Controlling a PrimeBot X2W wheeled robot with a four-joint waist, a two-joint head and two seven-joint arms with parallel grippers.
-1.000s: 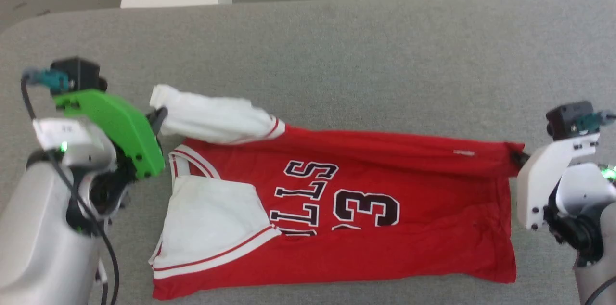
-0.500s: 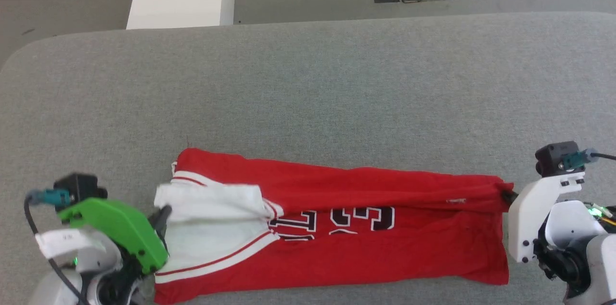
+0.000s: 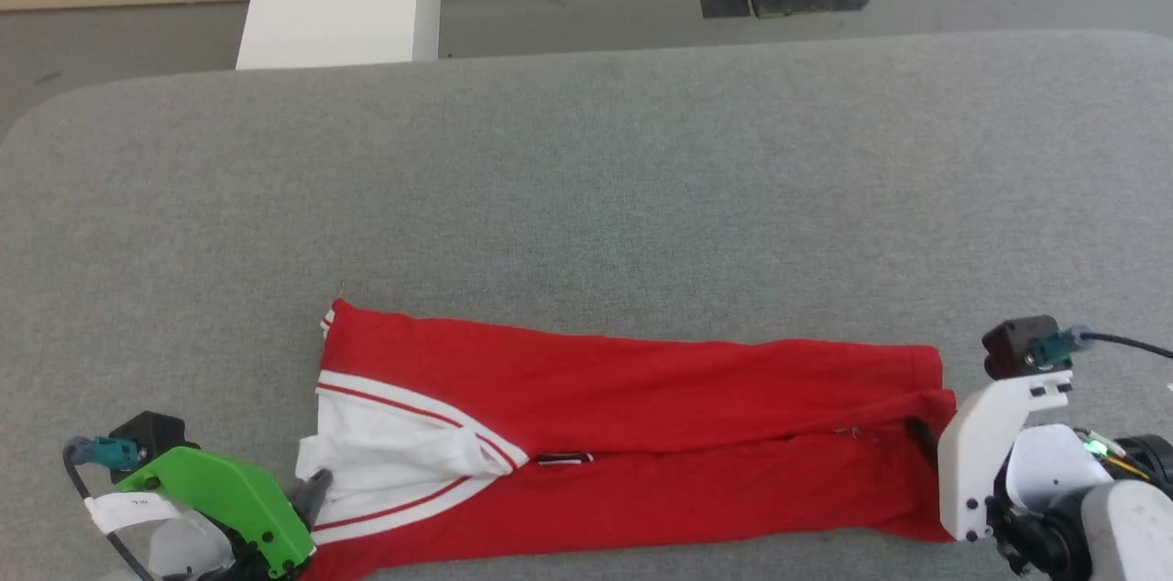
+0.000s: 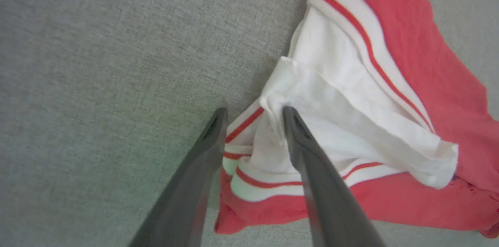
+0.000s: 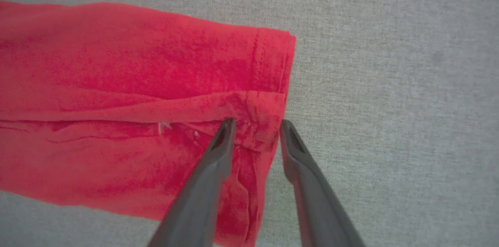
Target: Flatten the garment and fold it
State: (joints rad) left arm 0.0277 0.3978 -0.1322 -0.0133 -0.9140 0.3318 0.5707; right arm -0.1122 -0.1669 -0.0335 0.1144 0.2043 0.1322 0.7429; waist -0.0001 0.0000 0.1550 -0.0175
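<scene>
My left pincer (image 4: 255, 110) and right pincer (image 5: 257, 121) are both released, garment (image 3: 641, 407) long-axis between them: sleeve (image 4: 351, 95) at left tips, hem corner (image 5: 269, 99) at right tips.

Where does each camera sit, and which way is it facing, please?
Head view: on the head, looking forward and down at the table and garment; left gripper lower left, right gripper lower right.
Left wrist view: on the left wrist, looking down along its parted fingers at the white sleeve.
Right wrist view: on the right wrist, looking down along its parted fingers at the hem corner.
Shared: all three show the garment; each wrist view shows one end of the head view's garment.
</scene>
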